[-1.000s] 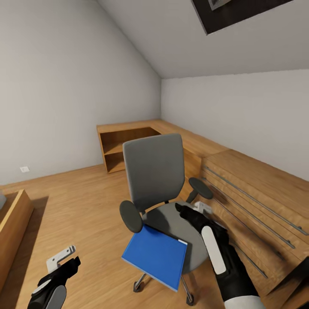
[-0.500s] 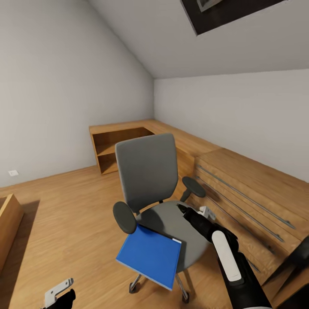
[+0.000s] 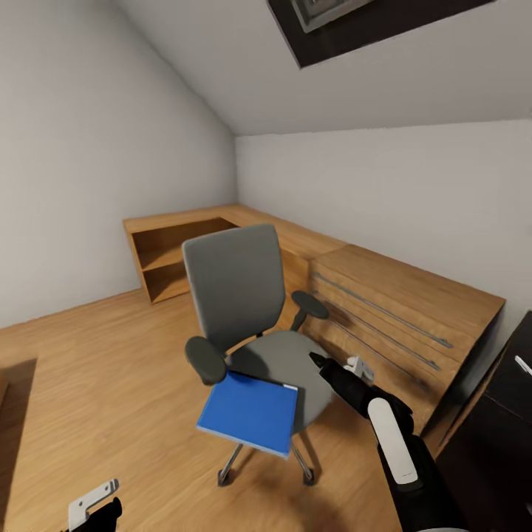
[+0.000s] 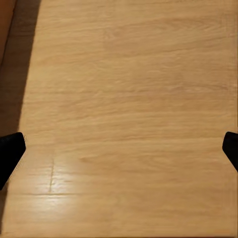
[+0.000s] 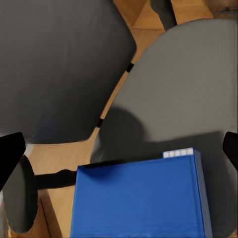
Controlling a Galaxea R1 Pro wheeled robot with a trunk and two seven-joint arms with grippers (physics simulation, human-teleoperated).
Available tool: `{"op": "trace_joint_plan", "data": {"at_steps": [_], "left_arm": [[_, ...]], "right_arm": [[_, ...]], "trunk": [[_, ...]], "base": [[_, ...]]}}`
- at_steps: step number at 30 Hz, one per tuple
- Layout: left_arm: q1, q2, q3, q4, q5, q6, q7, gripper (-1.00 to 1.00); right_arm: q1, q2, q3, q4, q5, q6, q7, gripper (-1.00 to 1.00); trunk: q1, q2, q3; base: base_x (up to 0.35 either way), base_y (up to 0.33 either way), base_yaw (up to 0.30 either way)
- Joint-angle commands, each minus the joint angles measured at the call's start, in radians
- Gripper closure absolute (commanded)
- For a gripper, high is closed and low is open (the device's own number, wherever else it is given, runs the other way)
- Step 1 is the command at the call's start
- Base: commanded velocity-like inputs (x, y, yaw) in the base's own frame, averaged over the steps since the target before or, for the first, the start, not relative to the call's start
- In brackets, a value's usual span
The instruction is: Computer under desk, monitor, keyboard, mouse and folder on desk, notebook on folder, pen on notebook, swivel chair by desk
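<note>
One swivel chair (image 3: 251, 325) in front of me, grey back and seat, two black armrests, chrome base on the wooden floor (image 3: 89, 384). One blue folder (image 3: 249, 411) lies flat on the front of the seat, its near edge overhanging the seat's front edge. My right jaws (image 3: 319, 362) hang over the seat just beside the folder's far right corner, not touching it; through my right wrist camera the folder (image 5: 139, 201) sits low in view with the seat and backrest (image 5: 59, 64) beyond, and my two fingertips (image 5: 10, 153) are spread wide at the edges, holding nothing. My left jaws (image 3: 92, 510) are in the air well above the floor, well apart from the chair; the left wrist camera looks at bare floorboards (image 4: 129, 99), fingertips (image 4: 9, 151) wide apart and empty. Behind the chair, one low wooden cabinet (image 3: 384, 310) runs along the wall, with drawers and an open shelf bay (image 3: 166, 262). At the far right, a black counter edge (image 3: 510, 391).
</note>
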Motion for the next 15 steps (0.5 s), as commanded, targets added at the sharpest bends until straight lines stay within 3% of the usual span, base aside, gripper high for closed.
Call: {"op": "trace_joint_plan", "data": {"at_steps": [1,8,10,11,12,13,15], "left_arm": [[0.000,0.001,-0.001,-0.002,0.005,0.004,0.004,-1.00],[0.000,0.001,-0.002,-0.001,0.008,0.005,0.004,-1.00],[0.000,-0.001,-0.004,0.000,0.008,0.006,0.004,-1.00],[0.000,-0.003,-0.005,0.000,0.008,0.005,0.005,-1.00],[0.000,-0.007,-0.006,-0.001,0.007,0.004,0.005,-1.00],[0.000,-0.007,-0.007,-0.004,0.007,0.003,0.006,-1.00],[0.000,-0.008,-0.007,-0.010,0.007,0.002,0.004,-1.00]], "right_arm": [[-0.001,0.001,-0.002,-0.002,-0.011,0.005,-0.009,-1.00],[-0.001,0.001,-0.002,0.000,-0.011,0.005,-0.008,-1.00],[-0.001,0.001,-0.002,0.065,-0.013,0.004,0.006,-1.00],[-0.001,0.001,-0.002,0.079,-0.013,0.003,0.026,-1.00],[-0.001,0.000,-0.003,0.102,-0.011,0.003,0.099,-1.00],[-0.001,-0.002,-0.005,0.112,-0.011,0.003,0.114,-1.00],[-0.001,-0.013,-0.046,0.143,-0.011,0.003,0.137,-1.00]], "trunk": [[-0.001,-0.001,-0.001],[-0.001,-0.001,-0.001],[-0.001,-0.001,-0.001],[-0.001,-0.001,-0.001],[-0.001,-0.001,-0.001],[-0.001,-0.001,-0.001],[0.007,-0.015,-0.007]], "base": [[-0.269,0.204,-0.079],[-0.269,0.205,-0.014],[-0.166,0.112,0.000],[-0.083,0.053,0.000],[-0.018,0.011,0.000],[-0.011,0.007,0.000],[-0.002,0.001,0.000]]}}
